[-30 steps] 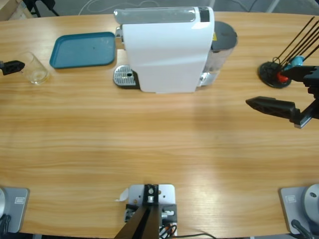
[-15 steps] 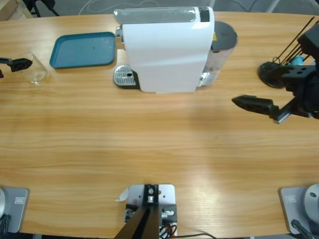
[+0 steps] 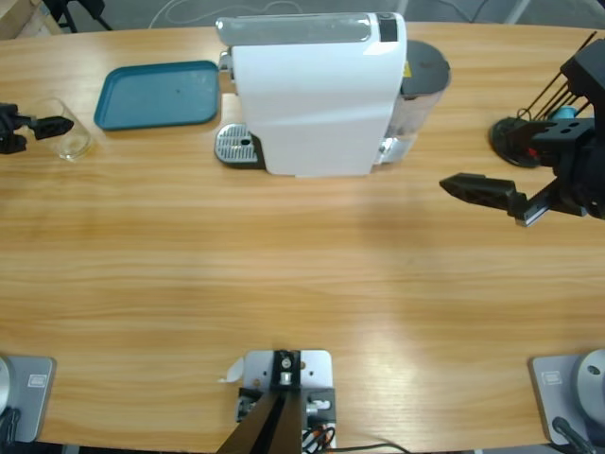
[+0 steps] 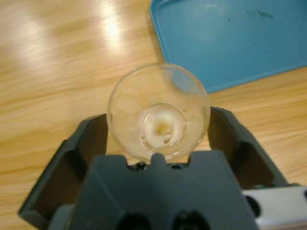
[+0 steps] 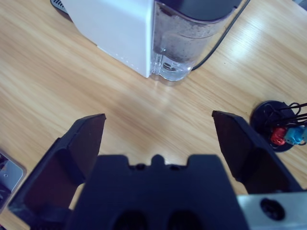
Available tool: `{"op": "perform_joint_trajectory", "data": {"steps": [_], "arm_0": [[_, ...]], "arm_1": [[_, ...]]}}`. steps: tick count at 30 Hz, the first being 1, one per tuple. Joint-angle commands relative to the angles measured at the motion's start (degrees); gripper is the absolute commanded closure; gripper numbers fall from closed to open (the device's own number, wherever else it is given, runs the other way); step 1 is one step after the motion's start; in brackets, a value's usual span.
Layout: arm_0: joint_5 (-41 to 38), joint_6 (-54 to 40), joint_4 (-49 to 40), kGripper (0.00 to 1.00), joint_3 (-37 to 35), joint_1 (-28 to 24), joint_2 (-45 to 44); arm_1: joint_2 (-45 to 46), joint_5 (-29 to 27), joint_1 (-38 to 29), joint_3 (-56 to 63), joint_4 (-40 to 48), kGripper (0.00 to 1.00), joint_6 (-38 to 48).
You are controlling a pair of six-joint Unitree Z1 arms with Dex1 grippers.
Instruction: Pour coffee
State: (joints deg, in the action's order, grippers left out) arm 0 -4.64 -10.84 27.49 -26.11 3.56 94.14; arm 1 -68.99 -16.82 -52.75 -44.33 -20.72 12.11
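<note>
**Two arms at a wooden table with a coffee machine and a glass**

A long wooden table fills the high view, its grain running side to side. At the back middle stands a large white coffee machine, with a round metal drip grate at its front left corner and a clear water tank with a dark lid on its other side. Just beside the machine lies a flat teal tray.

Near the table's left edge stands a small clear glass, upright, close to the tray but apart from it. My left gripper reaches in from that edge. In my left wrist view, I look down into the glass: it sits between my two black jaws, which are spread wide, one on each side of it. I cannot tell whether they touch its wall. At the bottom of the glass is no coffee yet, only the table's yellow showing through.

My right gripper comes in from the right edge and hangs above bare table, well apart from the machine. In my right wrist view its jaws are spread wide with nothing between them. Near it stands a round black capsule holder with thin black wires and red and blue capsules.
</note>
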Motion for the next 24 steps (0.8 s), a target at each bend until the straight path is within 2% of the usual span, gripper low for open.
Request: {"op": "perform_joint_trajectory", "data": {"steps": [1,2,3,4,5,6,8,9,15,18,24], "arm_0": [[-2.90,-1.81,4.12,0.855,3.20,-0.73,4.19],[-3.01,-1.87,4.54,0.864,3.61,-0.87,3.84],[-3.15,-1.90,4.63,0.825,3.80,-1.21,3.68],[-3.68,-1.90,4.68,0.694,3.96,-1.70,3.68],[-4.93,-1.92,4.68,0.709,3.96,-1.94,3.73],[-7.11,-1.95,4.68,0.883,3.96,-2.28,3.84],[-8.71,-2.25,4.77,0.939,4.13,-2.33,3.33],[-9.16,-3.10,4.93,1.000,4.26,-2.33,2.91],[-14.23,-8.23,6.67,1.000,4.64,-1.96,-5.62],[-14.35,-11.22,2.05,1.000,2.97,1.57,-10.28],[-13.77,-11.20,-3.56,1.000,-0.19,15.88,-13.97]], "arm_1": [[-1.41,0.63,2.56,2.02,1.22,0.000,0.56],[-1.41,0.70,2.81,2.03,1.45,0.000,0.55],[-1.41,0.73,2.83,2.02,1.65,0.000,0.55],[-1.40,0.75,2.83,1.96,1.79,0.000,0.55],[-1.22,0.82,2.83,2.03,1.89,0.000,0.60],[-1.06,0.82,2.83,2.10,1.87,0.000,0.58],[-0.62,0.82,2.83,2.35,1.82,0.000,0.62],[-0.38,0.82,2.83,2.40,1.82,0.000,0.62],[2.45,0.22,2.83,1.47,-0.71,0.000,0.34],[3.93,-0.76,2.83,0.49,-5.90,0.000,-1.98],[9.41,-1.94,2.83,0.19,-9.97,0.000,-3.99]]}}
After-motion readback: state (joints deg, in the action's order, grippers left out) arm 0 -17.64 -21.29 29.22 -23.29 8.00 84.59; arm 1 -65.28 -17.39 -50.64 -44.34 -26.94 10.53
